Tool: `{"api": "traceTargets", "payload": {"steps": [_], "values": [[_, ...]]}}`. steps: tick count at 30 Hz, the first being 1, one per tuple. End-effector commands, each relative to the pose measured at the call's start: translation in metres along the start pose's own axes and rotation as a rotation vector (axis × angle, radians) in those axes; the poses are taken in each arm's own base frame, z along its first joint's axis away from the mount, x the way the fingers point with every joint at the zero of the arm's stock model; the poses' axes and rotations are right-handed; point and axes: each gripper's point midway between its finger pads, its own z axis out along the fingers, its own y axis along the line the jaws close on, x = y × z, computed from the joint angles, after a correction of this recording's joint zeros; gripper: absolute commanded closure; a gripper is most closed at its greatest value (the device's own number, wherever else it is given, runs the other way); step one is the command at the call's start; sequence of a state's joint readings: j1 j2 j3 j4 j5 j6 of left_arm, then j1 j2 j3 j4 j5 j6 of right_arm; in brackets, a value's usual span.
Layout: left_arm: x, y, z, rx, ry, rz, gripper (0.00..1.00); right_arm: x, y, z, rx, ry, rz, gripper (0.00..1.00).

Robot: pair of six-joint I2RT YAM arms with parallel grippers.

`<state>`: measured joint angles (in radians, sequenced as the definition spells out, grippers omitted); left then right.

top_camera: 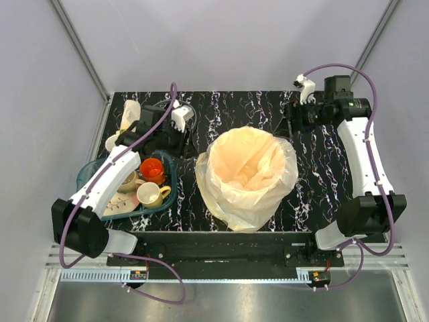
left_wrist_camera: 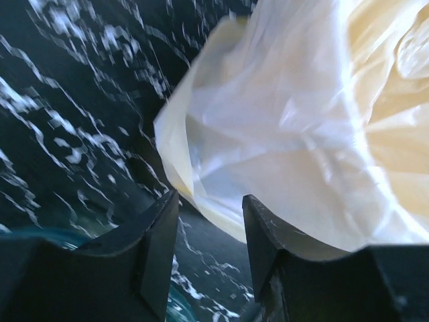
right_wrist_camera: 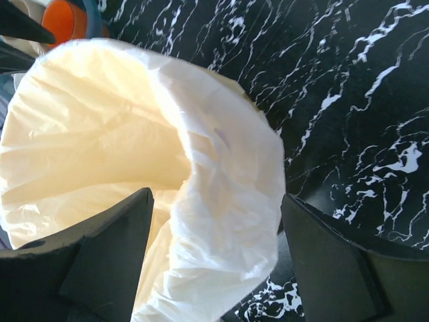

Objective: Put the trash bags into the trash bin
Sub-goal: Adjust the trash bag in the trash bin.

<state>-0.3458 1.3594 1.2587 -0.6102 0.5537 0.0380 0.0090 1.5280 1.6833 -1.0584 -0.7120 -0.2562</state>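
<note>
All three of your views show the one tray (top_camera: 84,173) left of the single trash bag (top_camera: 248,176), which drapes over the bin mid-worktop (top_camera: 315,168), hiding it. Your wrist views show the left gripper (left_wrist_camera: 210,201) partly closed and the right gripper (right_wrist_camera: 216,198) spread apart, empty.

You'll find the overhead view evenly lit and sharp. In your left wrist view, the trash bag glares white at 2 o'clock, and the table (left_wrist_camera: 67,100) blurs at 10 o'clock.
</note>
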Motion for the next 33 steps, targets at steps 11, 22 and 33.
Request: {"api": "traceTargets", "payload": {"steps": [11, 22, 33], "values": [[0.059, -0.002, 0.025, 0.023, 0.044, -0.271, 0.59, -0.007, 0.021, -0.004, 0.177, 0.066, -0.286, 0.15], [0.054, 0.002, 0.031, 0.027, -0.008, -0.32, 0.59, -0.048, 0.177, 0.01, -0.144, -0.03, -0.113, 0.24], [0.051, 0.006, 0.026, -0.007, -0.039, -0.317, 0.55, 0.001, 0.234, 0.074, 0.048, 0.054, -0.272, 0.21]]}}
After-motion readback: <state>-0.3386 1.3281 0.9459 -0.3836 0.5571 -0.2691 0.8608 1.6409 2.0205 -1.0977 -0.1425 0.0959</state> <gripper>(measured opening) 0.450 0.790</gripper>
